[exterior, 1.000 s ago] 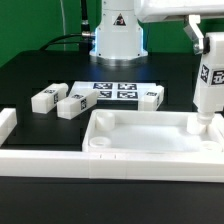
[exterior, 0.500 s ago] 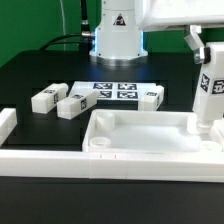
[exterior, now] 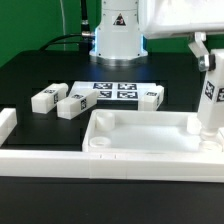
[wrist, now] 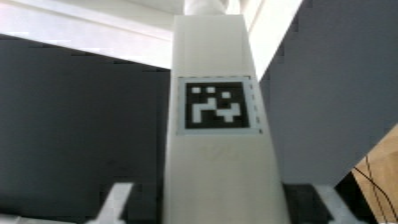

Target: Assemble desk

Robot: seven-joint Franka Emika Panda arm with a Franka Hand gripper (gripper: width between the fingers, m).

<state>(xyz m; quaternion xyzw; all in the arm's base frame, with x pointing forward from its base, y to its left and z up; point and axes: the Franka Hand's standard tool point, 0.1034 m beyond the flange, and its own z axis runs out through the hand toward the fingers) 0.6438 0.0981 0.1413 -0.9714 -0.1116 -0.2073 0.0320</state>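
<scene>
Pincer (exterior: 203, 50) clenched on one leg (exterior: 210, 95), slightly tilted, foot at corner socket of panel (exterior: 140, 135), exterior view's right. Best done: square leg plumb over socket, then press and twist. Loose legs (exterior: 72, 103) and marker board (exterior: 113, 89) lie behind panel, close together. Nothing seen blocking.

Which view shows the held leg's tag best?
The wrist view: the tag on the leg faces the camera, large and centred. The exterior view shows the leg upright at the desk panel's corner, its tag small and angled.
</scene>
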